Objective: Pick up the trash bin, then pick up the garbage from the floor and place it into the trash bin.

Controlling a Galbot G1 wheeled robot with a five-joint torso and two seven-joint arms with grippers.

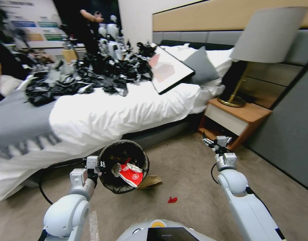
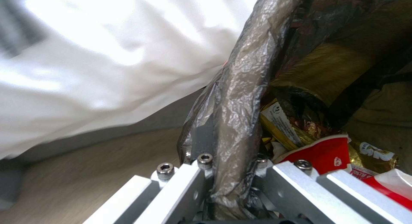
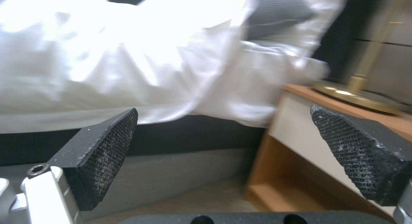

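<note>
1. The left gripper clamps the liner-wrapped rim of the small round bin with black plastic liner, at its nine o'clock, beside the white-sheeted bed.
2. The right gripper hangs wide and empty near the wooden nightstand.
3. A red scrap lies on the beige carpet floor, at the bin's five o'clock.

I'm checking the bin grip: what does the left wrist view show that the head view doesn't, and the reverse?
Left wrist view alone: the left pincer clamps the round bin's black-liner rim; gold wrappers lie inside.

Head view alone: a red scrap and brown paper bag lie on the floor; the right pincer is empty.

Both: red-and-white packet, white bedding.
</note>
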